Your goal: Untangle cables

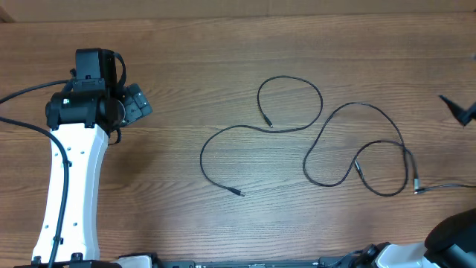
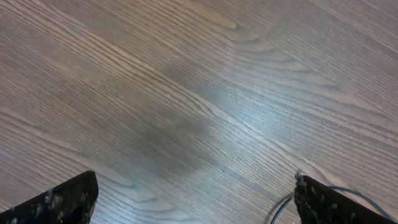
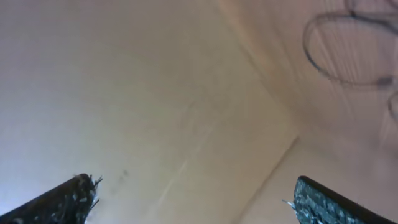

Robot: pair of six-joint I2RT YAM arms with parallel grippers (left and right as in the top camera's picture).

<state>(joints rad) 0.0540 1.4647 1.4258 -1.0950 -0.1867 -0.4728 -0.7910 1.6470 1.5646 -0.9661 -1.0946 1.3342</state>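
1. The cables [image 1: 313, 144] lie slack on the table [image 1: 223, 45], right of centre. They are thin black cords in open loops that cross one another at a few spots, with the plug tips free.
2. The tangle's long axis runs left to right across the table. Its right end comes near the right edge of the overhead view.
3. The right gripper [image 1: 460, 110] is the nearer one, just beyond that right end, so the cables lie to its left. Its wrist view shows the fingers [image 3: 62, 196] spread wide with nothing between them, and the loops blurred at upper right.
4. The left gripper [image 1: 138, 104] sits well apart to the left of the cords. Its fingers [image 2: 62, 202] are likewise spread wide over bare wood and hold nothing.
5. I judge the right arm better placed for the first pick, at a crossing near the right end.
6. No container is in view.
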